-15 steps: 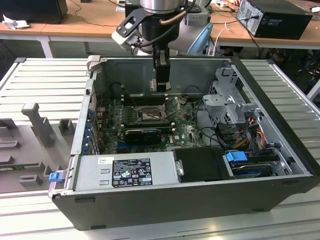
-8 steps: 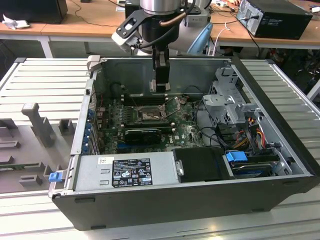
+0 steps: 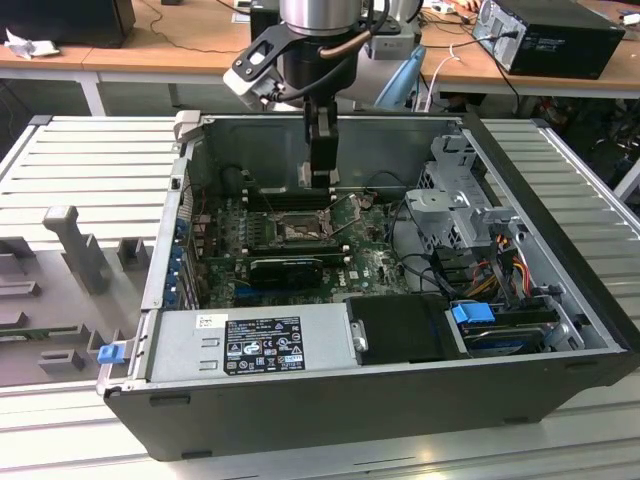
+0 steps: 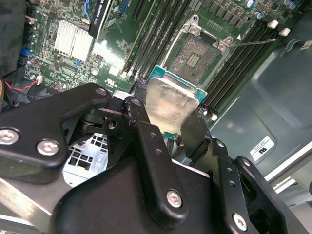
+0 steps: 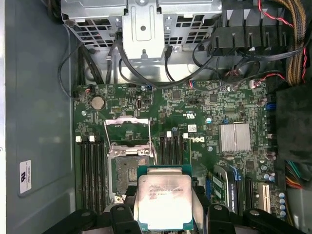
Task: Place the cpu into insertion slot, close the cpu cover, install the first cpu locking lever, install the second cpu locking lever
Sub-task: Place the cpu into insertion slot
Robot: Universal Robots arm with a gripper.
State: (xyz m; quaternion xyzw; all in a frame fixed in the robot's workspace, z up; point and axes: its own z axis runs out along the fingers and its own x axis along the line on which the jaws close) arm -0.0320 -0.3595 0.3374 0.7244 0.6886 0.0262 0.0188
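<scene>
Gripper [image 4: 168, 107] is pinched shut on the cpu [image 5: 165, 197] in both wrist views, hanging above the slot [image 5: 127, 170], not seated. First wrist view has the cover [image 5: 127, 129] flipped open just beyond the slot. Exterior view adds the arm [image 3: 318, 40] reaching down into the case [image 3: 400, 410].

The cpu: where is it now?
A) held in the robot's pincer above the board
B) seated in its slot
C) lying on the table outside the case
A: in the first wrist view the pincer grips the cpu by its sides, and the insertion slot lies bare.
</scene>
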